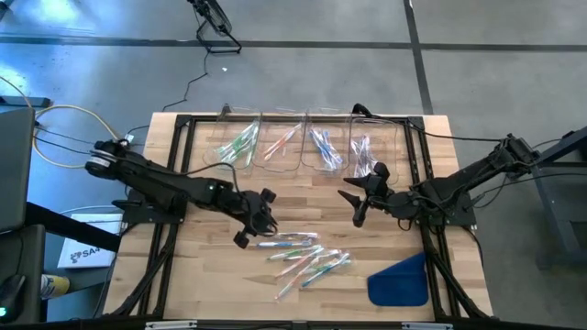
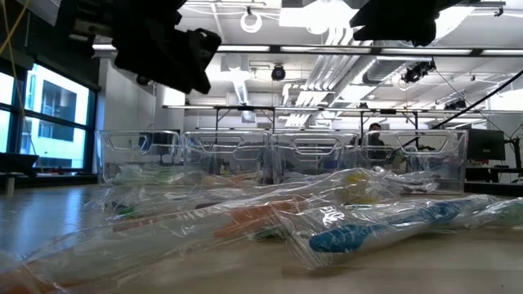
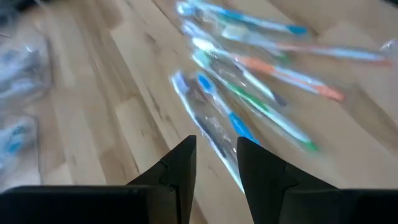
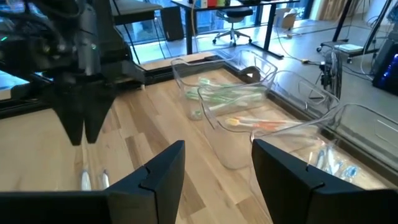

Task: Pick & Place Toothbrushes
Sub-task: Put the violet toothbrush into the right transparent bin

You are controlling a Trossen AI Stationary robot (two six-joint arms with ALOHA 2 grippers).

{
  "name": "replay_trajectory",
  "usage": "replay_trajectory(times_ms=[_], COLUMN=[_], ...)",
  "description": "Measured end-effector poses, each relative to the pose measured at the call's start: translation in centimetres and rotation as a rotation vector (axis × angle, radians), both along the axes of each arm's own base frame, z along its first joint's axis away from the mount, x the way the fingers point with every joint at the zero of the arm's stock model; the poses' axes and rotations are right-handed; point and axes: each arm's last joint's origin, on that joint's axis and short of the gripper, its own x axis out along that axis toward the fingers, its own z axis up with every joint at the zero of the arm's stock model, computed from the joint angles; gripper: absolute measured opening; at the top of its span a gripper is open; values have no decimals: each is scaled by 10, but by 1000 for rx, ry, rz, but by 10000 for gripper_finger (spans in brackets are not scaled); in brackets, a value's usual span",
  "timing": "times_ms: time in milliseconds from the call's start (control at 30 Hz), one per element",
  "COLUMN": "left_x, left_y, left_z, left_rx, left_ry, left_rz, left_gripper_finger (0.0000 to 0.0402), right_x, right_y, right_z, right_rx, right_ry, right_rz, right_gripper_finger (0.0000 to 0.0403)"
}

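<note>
Left tool (image 1: 252, 225) hangs over the middle of the wooden tabletop (image 1: 197, 266), fingers (image 3: 180, 165) parted by a narrow gap with nothing between them. Its tips sit just beside the near end of a loose pile of toothbrushes (image 1: 307, 259), which lies toward the front of the tabletop. In the left wrist view the wrapped brushes (image 3: 249, 81) spread out ahead of the fingers: blue, green and orange handles in clear sleeves.

Right tool (image 1: 359, 195) hovers right of centre, jaws partly open, empty. It sits close to the rightmost of 4 clear bins (image 1: 312, 142) that stand in a row along the back edge. Each bin holds sorted brushes: green in the leftmost, orange next, blue third, purple in the last. The right wrist view looks past its own fingers (image 4: 161, 171) along the bin row (image 4: 249, 106) and catches the left tool (image 4: 84, 118) pointing down at the tabletop.

A blue flat piece (image 1: 401, 281) lies at the front right, apart from the pile.

Low view: crinkled sleeves of the pile (image 2: 359, 233) fill the foreground, bins (image 2: 278, 155) behind.
</note>
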Motion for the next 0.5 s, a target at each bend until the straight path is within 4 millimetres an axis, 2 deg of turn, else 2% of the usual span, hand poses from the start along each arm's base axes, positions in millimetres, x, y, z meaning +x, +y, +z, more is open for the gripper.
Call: replay_trajectory(times_ms=[333, 500], left_x=[26, 36], left_y=[-5, -9], left_z=[-13, -23], left_rx=[87, 53], left_ry=[223, 267], left_rz=[36, 8], left_gripper_finger=[111, 111], right_x=[0, 0], right_y=[0, 0], right_z=[0, -1], right_rx=[-4, -8], right_ry=[5, 14], right_rz=[2, 2], right_gripper_finger=[181, 181])
